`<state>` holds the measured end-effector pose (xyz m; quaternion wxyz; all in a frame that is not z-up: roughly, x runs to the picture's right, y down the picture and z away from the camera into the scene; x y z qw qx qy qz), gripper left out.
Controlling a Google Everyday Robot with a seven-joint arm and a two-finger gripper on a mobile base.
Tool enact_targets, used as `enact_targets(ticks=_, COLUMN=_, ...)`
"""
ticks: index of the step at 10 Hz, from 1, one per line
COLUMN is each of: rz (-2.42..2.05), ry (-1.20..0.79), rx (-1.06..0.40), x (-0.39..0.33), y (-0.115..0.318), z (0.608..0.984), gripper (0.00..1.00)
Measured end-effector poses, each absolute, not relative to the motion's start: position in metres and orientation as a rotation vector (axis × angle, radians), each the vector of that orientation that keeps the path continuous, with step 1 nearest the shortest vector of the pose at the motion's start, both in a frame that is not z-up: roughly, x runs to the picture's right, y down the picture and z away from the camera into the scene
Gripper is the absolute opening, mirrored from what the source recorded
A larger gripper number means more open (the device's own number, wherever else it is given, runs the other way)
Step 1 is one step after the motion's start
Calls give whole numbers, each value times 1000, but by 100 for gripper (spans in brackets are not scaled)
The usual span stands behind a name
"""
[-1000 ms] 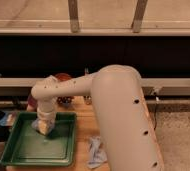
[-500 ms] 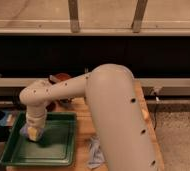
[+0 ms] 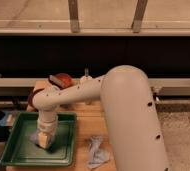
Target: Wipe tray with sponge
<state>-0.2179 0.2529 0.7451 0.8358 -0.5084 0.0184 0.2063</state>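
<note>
down in the tray (image 3: 18, 146), the jaws clamp the sponge (image 3: 46, 141).

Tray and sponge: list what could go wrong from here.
1. The gripper is shut on the sponge, down in the tray. A hard stroke might twist the sponge loose.
2. The tray appears to lie unfixed on the table, so a sideways push could slide it rather than wipe it.
3. The arm passes close to the round reddish item behind the tray, and a wide sweep may knock it.
</note>
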Motion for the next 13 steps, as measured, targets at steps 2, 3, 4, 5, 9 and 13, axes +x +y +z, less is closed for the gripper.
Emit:
enact_targets(ticks=2, rz=502, ry=82, rx=-1061, x=-200, y=238, z=758, gripper=0)
enact_targets(ticks=3, rz=515, ry=89, rx=-1050, x=-198, y=231, z=762, gripper=0)
enact_targets(ticks=4, rz=523, ry=96, rx=-1038, x=-197, y=222, z=767, gripper=0)
enact_targets(ticks=5, rz=521, ry=90, rx=-1034, x=-205, y=219, z=771, gripper=0)
enact_targets(ticks=9, rz=444, ry=29, rx=-1034, x=-257, y=213, z=772, gripper=0)
enact_targets(ticks=13, rz=390, ry=-23, rx=-1060, x=-272, y=237, z=742, gripper=0)
